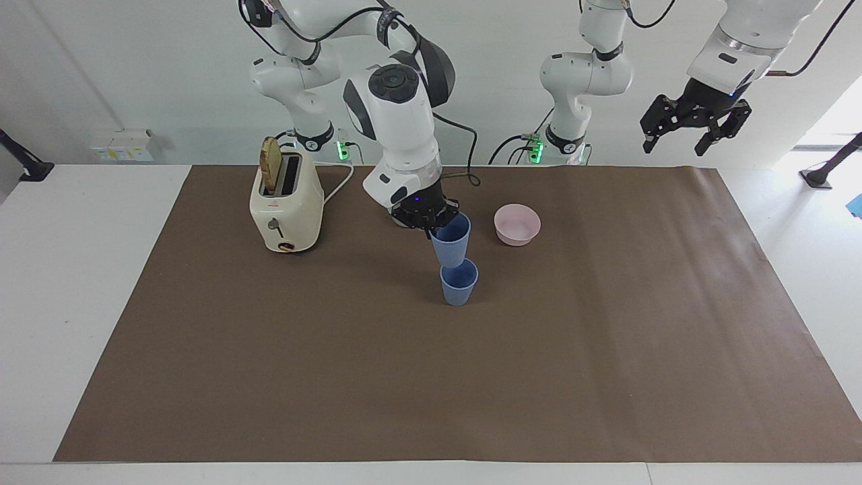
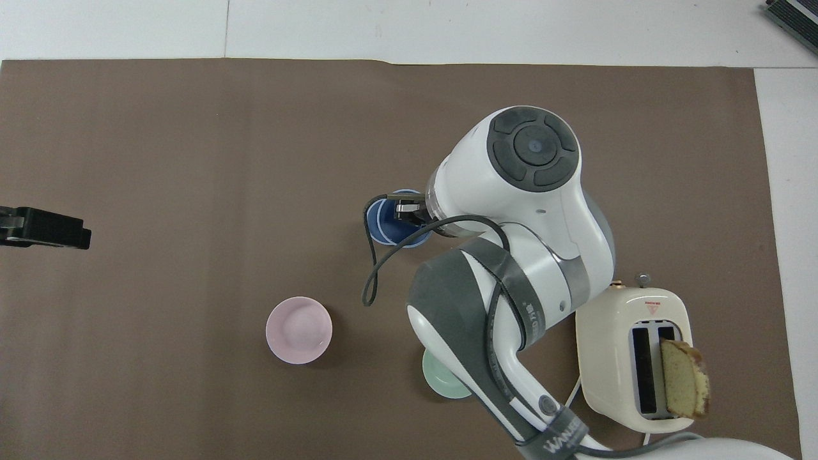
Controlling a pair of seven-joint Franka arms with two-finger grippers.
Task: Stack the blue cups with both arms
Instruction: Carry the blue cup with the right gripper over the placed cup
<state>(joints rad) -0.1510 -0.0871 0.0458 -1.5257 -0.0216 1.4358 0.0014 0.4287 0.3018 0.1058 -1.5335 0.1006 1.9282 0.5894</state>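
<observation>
One blue cup stands upright on the brown mat near the table's middle. My right gripper is shut on the rim of the second blue cup and holds it upright directly over the standing one. Its base is level with the standing cup's rim; I cannot tell whether they touch. In the overhead view the held cup covers most of the standing cup, with the right gripper at its rim. My left gripper waits, open and empty, high over the left arm's end of the table; only its tip shows from overhead.
A pink bowl sits nearer to the robots than the cups. A green bowl is partly hidden under the right arm. A cream toaster holding a bread slice stands toward the right arm's end.
</observation>
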